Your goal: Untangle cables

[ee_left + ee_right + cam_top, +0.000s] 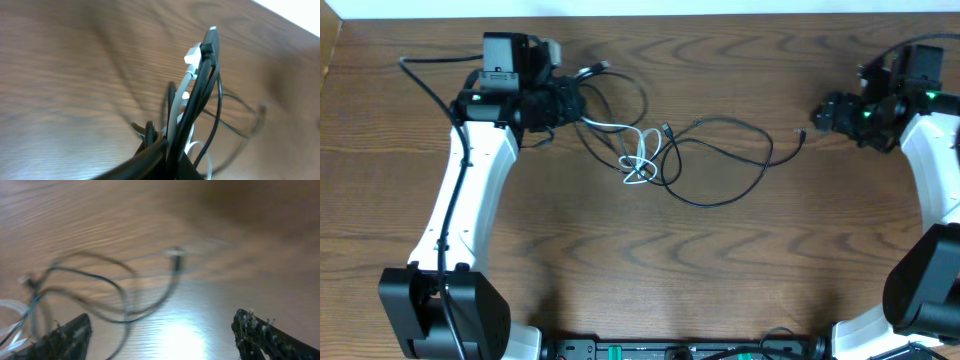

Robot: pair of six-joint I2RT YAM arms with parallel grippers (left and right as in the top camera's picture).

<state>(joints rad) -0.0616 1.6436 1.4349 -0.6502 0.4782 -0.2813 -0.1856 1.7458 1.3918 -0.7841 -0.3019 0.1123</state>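
LAB TABLE: Left gripper (558, 103), just left of the wood table's centre, pinches a bunch of the cables (660, 150), with black & white plug ends (204, 46) sticking up past its wrist cam. The rest of the cords trail right across table centre, a white loop (638, 172) in the knot. Right gripper (162, 317), at far right, hangs w/ fingers (70, 335) spread wide; one plug tip (801, 133) lies near it.

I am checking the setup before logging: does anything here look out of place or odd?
Yes. The cables lie knotted at the centre, a white cord looped through the black ones. The left gripper pinches several strands at once, not one. The right gripper is open and empty.
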